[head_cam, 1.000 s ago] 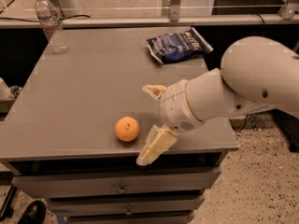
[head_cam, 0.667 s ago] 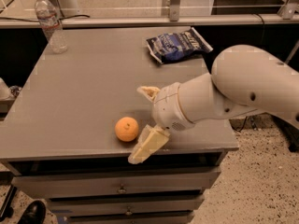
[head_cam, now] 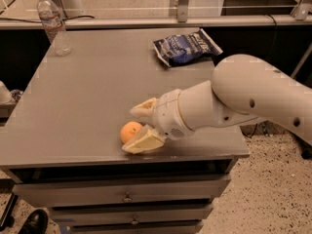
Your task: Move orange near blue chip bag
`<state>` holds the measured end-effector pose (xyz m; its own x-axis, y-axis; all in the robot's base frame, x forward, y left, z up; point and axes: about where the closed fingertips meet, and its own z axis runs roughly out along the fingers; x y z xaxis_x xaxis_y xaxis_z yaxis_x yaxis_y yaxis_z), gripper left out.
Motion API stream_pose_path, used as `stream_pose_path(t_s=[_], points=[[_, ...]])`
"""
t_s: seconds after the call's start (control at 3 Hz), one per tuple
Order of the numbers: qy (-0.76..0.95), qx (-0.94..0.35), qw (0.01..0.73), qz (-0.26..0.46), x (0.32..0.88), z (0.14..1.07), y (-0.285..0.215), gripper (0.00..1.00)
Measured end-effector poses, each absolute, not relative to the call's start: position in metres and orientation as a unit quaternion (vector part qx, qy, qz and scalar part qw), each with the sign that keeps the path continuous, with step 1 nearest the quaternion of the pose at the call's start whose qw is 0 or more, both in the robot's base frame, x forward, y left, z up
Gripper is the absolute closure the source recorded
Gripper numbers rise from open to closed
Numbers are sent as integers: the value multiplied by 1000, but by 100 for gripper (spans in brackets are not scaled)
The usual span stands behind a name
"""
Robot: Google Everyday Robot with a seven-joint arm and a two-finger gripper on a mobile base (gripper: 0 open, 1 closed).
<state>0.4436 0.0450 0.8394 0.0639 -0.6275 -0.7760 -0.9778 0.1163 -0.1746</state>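
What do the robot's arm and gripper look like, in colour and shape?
The arm is glossy white, thick and rounded, with grey seams at the wrist and a few small dark holes. The gripper, at the orange by the front edge of the table, has two cream, wedge-shaped fingers. No cables show.

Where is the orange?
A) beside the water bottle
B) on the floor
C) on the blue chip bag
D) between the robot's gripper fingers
D: the orange sits near the front edge of the table, between the two fingers of the open gripper, far from the blue chip bag.
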Motion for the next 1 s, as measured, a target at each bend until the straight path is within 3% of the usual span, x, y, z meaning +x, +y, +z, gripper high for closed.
stream_pose_path(t_s=[0.67,1.0], points=[[655,-610,391,215,455,860,28,84],[661,-598,417,179,471,901,-4,100]])
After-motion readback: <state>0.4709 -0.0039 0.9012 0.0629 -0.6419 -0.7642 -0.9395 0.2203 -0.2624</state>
